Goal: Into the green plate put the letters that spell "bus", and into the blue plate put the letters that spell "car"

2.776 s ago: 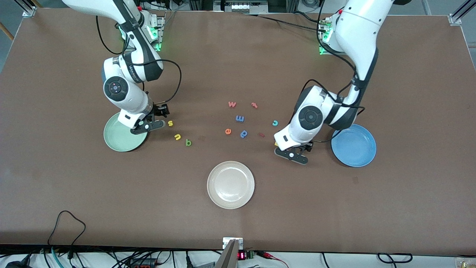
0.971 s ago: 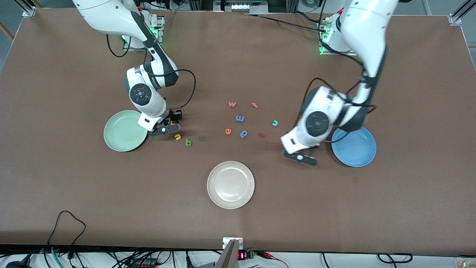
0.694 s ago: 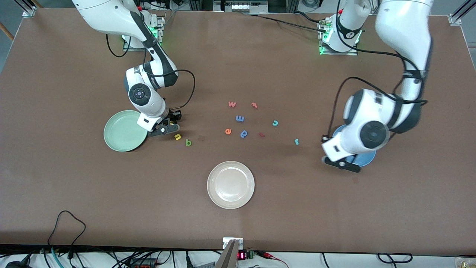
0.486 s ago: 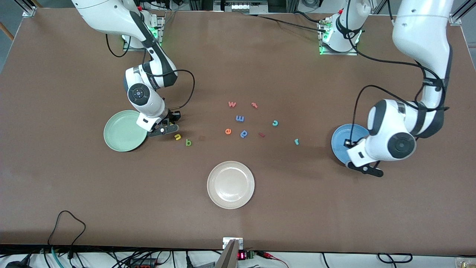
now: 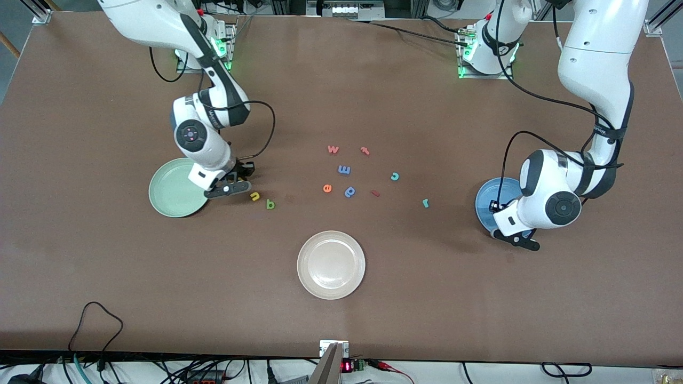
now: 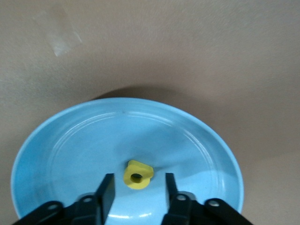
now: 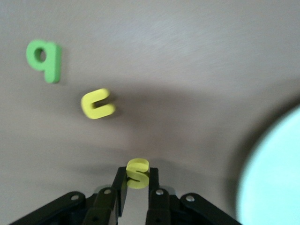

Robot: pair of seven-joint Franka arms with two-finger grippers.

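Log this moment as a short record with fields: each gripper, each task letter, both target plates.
left gripper: over the blue plate, fingers apart, yellow a between them, lying in the plate
right gripper: beside the green plate, shut on the yellow s
yellow u: on the table, beside the green b
teal c: on the table
teal r: on the table, nearer the blue plate than the c
green plate: no letters in it
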